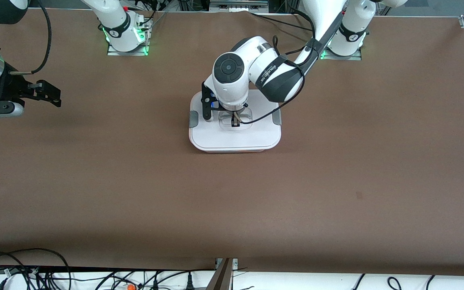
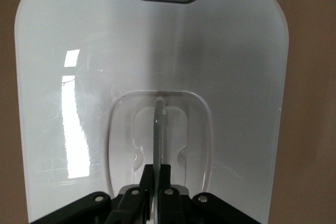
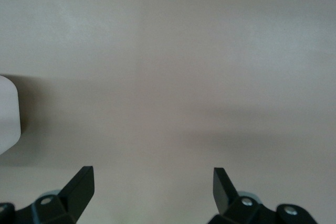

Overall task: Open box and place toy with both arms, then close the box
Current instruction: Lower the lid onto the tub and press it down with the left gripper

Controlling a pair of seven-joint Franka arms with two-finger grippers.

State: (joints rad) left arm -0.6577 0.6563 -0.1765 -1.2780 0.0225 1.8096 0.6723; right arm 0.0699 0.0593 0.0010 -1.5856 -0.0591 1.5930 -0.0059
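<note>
On the box (image 1: 256,135) lid, left gripper (image 1: 235,121) pinching the centre handle (image 2: 159,129); we risk slipping. Right gripper (image 3: 153,182) spread, waiting over bare table (image 1: 135,193).

Bright even overhead light, window-like glare streaks on the white lid (image 2: 73,129), soft shadows, wrist views slightly blurred

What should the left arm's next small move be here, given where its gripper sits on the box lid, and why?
Probably to let go of the handle. The left gripper is shut on the handle in the lid, which lies flat on the box. The toy is not visible, so I can't tell whether this is opening or closing. The right gripper waits open over bare table.
</note>
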